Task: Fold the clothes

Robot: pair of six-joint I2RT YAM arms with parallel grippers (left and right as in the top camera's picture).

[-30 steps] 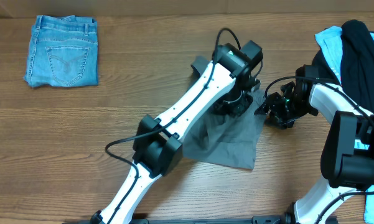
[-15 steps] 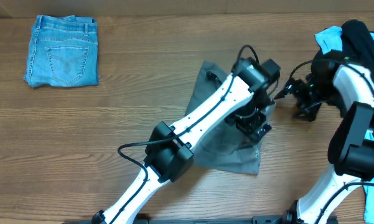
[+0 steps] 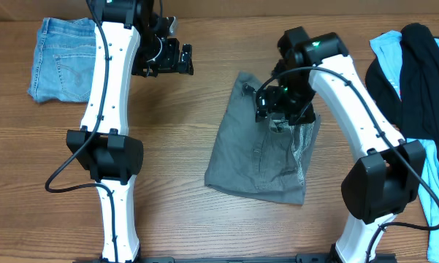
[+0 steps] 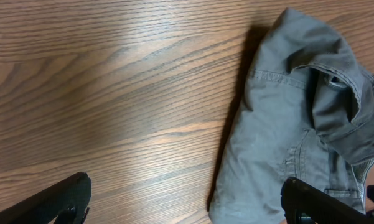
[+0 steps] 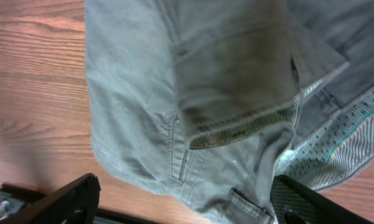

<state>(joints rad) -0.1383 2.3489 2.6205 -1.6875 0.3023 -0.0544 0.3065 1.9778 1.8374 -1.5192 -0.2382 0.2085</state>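
Currently the grey shorts (image 3: 257,155) lie rumpled mid-frame on the worktop (image 3: 51,146), right end effector (image 3: 281,106) spread over them, left end effector (image 3: 174,60) spread upper left. I risk pinching one layer and dragging wrinkles.

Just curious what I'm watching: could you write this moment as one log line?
left gripper: open, over table | right gripper: open, over grey shorts | denim shorts: folded, far left | grey shorts: rumpled, unfolded

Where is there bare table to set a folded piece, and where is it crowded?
Bare wood: between the left arm and the grey shorts; below the denim shorts. Crowded: right edge, where the black garment and pale-blue garment pile.
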